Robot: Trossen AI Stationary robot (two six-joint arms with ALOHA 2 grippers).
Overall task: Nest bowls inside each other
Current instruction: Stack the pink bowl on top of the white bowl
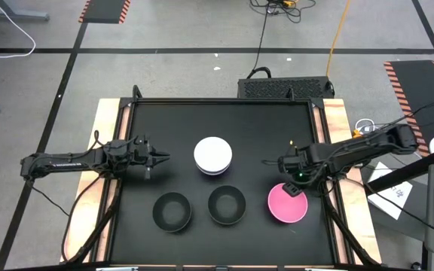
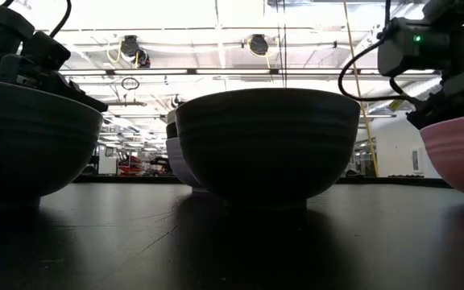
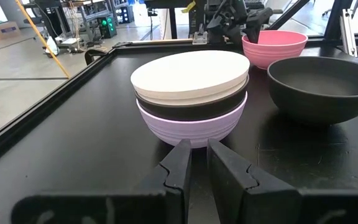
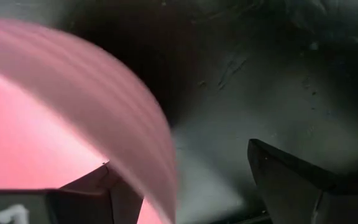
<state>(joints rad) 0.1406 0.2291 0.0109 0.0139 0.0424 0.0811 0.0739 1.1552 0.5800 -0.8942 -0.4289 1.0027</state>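
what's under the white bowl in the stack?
White bowl sits upright in a black bowl, nested in the lavender bowl. Anything else inside the black bowl is covered, so unseen.

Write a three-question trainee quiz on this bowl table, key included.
1. True or false: the white bowl tops a stack that has a lavender bowl at the bottom.
2. Which end effector straddles the pink bowl's rim? A) left end effector B) right end effector
3. How many black bowls stand alone, unstacked?

Key: 1 true; 2 B, open, with one finger inside the rim and one outside; 3 two.
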